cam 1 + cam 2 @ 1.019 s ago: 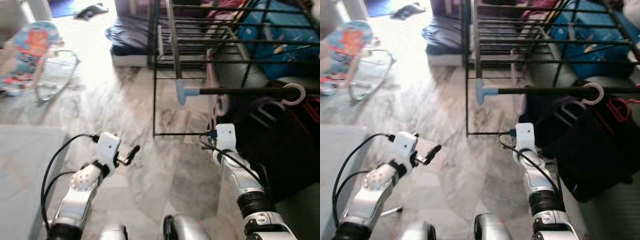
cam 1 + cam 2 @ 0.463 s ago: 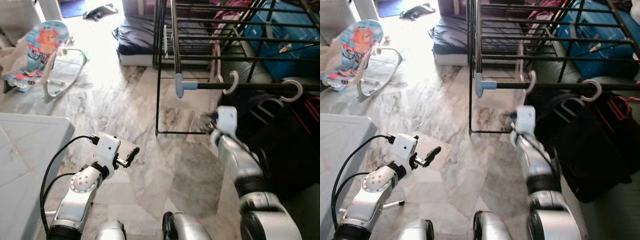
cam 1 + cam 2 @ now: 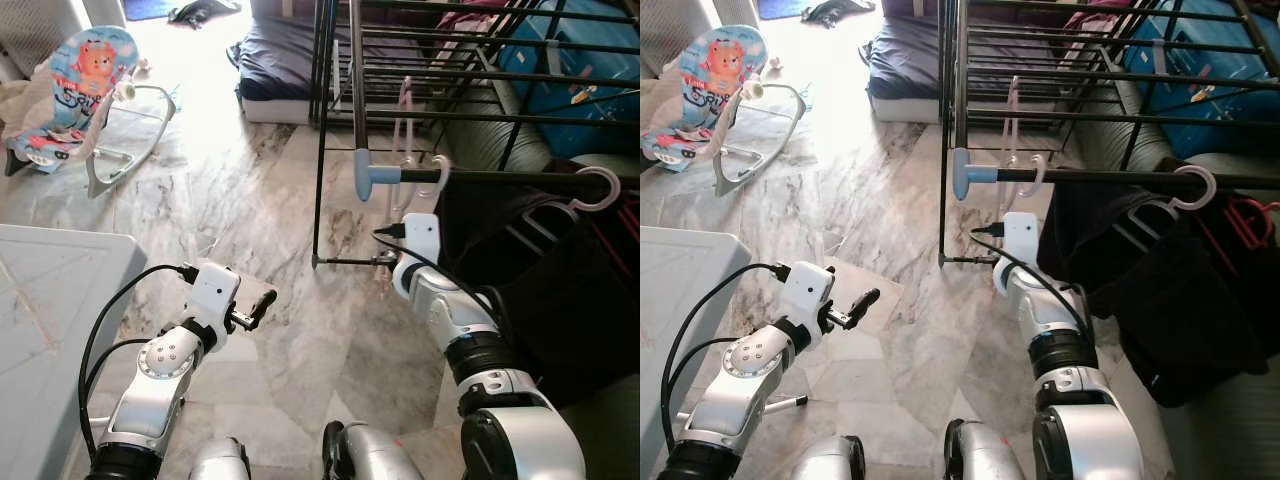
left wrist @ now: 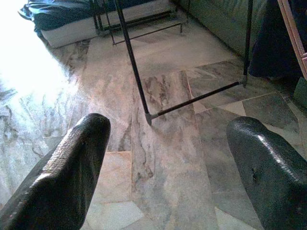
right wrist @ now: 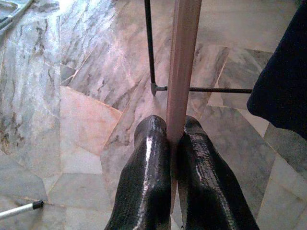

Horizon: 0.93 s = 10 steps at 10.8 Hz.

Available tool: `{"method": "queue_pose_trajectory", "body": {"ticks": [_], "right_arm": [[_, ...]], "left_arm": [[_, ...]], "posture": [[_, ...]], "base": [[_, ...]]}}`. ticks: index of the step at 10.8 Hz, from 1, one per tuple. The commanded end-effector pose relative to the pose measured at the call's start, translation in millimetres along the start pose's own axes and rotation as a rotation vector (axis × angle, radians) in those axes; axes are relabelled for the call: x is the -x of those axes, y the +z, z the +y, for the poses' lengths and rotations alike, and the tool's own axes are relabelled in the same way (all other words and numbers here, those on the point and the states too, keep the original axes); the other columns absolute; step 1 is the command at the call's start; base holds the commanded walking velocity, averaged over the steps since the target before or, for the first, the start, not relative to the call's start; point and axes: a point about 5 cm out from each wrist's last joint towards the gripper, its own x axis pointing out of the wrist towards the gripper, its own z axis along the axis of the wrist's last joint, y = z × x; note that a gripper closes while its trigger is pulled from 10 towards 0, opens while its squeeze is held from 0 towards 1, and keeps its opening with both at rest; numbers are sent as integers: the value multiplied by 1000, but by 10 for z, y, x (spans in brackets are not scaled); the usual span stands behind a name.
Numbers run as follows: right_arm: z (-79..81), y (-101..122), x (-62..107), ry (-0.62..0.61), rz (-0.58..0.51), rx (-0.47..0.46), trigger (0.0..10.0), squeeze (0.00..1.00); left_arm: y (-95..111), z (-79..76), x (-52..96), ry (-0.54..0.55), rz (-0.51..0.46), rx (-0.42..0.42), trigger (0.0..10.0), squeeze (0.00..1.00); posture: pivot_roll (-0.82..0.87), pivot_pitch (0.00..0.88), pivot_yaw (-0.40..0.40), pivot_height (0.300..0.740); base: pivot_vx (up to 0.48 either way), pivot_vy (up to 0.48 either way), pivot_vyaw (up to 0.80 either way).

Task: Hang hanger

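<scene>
A pale pink hanger [image 3: 404,125] stands upright at the drying rack's black rail [image 3: 500,178]. Its hook [image 3: 440,176] curls at the rail just beside the blue end cap [image 3: 365,178]. My right gripper [image 5: 173,139] is shut on the hanger's pink bar [image 5: 182,57], just below the rail, with the right wrist [image 3: 420,238] beneath the cap. Lower left, over the marble floor, my left gripper [image 3: 262,303] is open and holds nothing. Further right, a white hanger hook [image 3: 592,190] carries a dark garment [image 3: 560,290] on the same rail.
The rack's black frame [image 3: 318,150] and floor bar [image 3: 350,262] stand right in front. A grey table [image 3: 50,300] is at my left, a baby bouncer [image 3: 75,75] far left, a mattress [image 3: 285,60] behind, and a blue case [image 3: 570,80] and sofa to the right.
The camera has shifted. My right arm has moved the pink hanger, and its hook now sits at the rail beside the blue cap. The left arm has kept its pose.
</scene>
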Motion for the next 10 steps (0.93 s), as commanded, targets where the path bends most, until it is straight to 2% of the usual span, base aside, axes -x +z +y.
{"method": "queue_pose_trajectory", "body": {"ticks": [1, 4, 5, 6, 7, 9, 10], "right_arm": [[23, -217, -17, 6, 94, 4, 10000, 0], [-84, -232, -13, -41, 85, 19, 10000, 0], [-172, -234, -2, -79, 74, 37, 10000, 0], [-176, -237, -2, -72, 75, 32, 10000, 0], [-189, -249, 5, -67, 69, 8, 10000, 1000], [-200, -246, 4, -70, 54, 19, 10000, 1000], [-262, -198, 22, -99, 9, 58, 10000, 1000]], "left_arm": [[-37, -3, 10, 7, 22, -4, 10000, 0], [-32, -8, 0, 7, 21, -4, 10000, 0], [-37, -23, -8, 3, 24, -4, 10000, 0], [-37, -26, -14, 3, 24, -4, 10000, 0], [-41, -37, -21, 1, 26, -4, 10000, 0], [-44, -41, -24, 3, 28, -3, 10000, 0], [-50, -24, -12, 17, 28, 4, 10000, 0]], "posture": [[18, 117, -73, 740], [15, 115, -73, 740], [7, 111, -74, 740], [7, 111, -74, 740], [6, 109, -75, 740], [5, 108, -77, 740], [7, 108, -76, 740]], "base": [[0, 0, 0], [0, 0, 0], [0, 0, 0], [0, 0, 0], [0, 0, 0], [0, 0, 0], [0, 0, 0]]}}
